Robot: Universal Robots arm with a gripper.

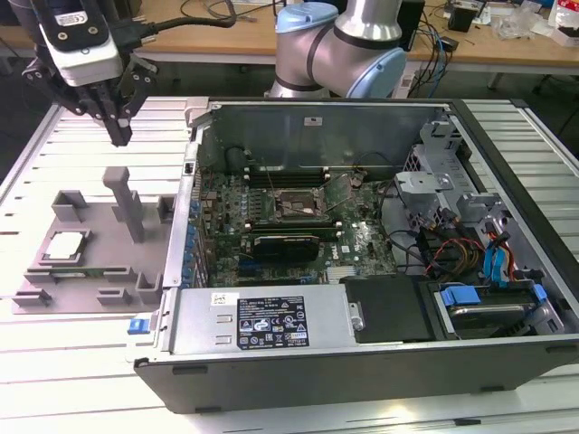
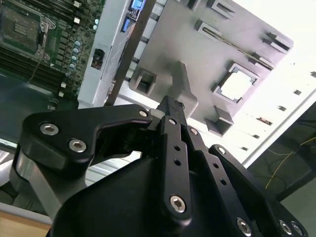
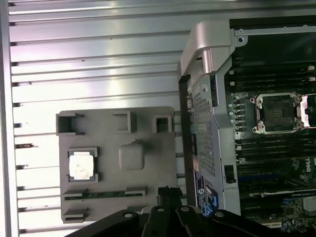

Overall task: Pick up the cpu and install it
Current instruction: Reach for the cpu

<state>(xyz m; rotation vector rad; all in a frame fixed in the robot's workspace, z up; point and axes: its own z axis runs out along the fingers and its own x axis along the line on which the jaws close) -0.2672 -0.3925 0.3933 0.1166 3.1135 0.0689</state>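
While the cpu [image 1: 65,246] lies flat in its square pocket on the grey tray [image 1: 101,264], nothing is touching it. In the exterior view the pocket sits at the tray's 9 o'clock side, with low walls close around the chip.

The gripper [image 1: 119,137] hangs well above the tray, at about 1 o'clock from the cpu. Its fingers are drawn together and hold nothing. A tall post [image 1: 124,203] stands on the tray at 3 o'clock from the cpu, almost under the fingertips. The open case [image 1: 271,348] lies just beside the tray, again at 3 o'clock. The socket [image 1: 300,206] sits in the board inside it, well apart from the chip. Tray and case both rest on a slatted table [image 1: 54,362].

I see three likely troubles:
- **Striking the tray:** a descent with the fingers together could hit the post or the chip's top.
- **A skewed grasp:** with the pocket walls so close, a finger could catch a wall and tip the cpu, or grip it crooked.
- **Damage at the socket:** a tilted or turned chip could bend the contacts, and the case wall could be clipped on the way over.
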